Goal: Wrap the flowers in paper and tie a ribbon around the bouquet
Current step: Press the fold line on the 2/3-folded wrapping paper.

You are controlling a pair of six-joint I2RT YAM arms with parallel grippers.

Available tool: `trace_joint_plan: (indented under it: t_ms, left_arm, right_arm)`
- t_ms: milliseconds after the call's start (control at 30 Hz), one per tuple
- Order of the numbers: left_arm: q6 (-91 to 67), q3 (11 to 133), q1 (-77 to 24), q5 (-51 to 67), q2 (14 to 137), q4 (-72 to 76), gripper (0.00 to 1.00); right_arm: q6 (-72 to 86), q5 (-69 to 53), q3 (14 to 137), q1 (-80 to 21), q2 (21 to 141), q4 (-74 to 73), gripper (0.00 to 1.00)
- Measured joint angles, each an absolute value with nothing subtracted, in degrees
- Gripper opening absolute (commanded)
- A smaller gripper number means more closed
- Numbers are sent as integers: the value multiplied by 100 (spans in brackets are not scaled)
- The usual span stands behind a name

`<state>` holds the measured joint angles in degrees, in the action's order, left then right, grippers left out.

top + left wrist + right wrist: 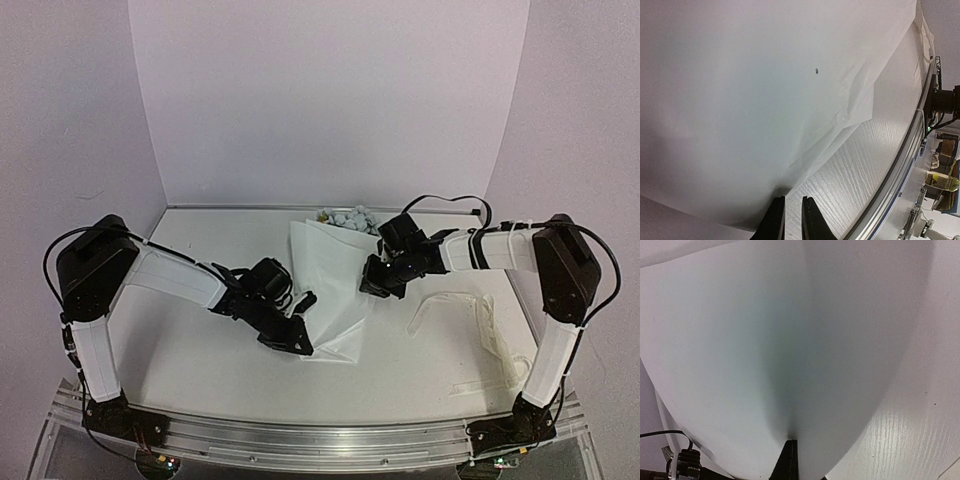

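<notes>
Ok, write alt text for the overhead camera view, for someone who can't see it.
A white paper sheet lies on the table, the left gripper at its near-left edge, the right gripper at its right edge. Pale blue flowers peek from its far end; a cream ribbon lies to the right.

surface: white table [200, 360] | lying on it: folded paper [325, 285], centre; ribbon [492, 322], right

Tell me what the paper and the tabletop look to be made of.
The paper: thin matte white tissue-like sheet, going by its soft creases and folds. The tabletop: white board with a printed or embossed wood grain, probably laminate; fine ridged lines show.
</notes>
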<state>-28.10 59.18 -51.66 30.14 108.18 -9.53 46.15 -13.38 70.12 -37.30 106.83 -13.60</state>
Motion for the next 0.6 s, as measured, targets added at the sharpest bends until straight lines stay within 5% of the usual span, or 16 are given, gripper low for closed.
trace_joint_plan:
  t_ms: [600]
  left_arm:
    - [-2971,6109,-4933,3185,10500,-1188,11]
  right_arm:
    - [4487,-1287,7116,-3726,10694,-1492,0]
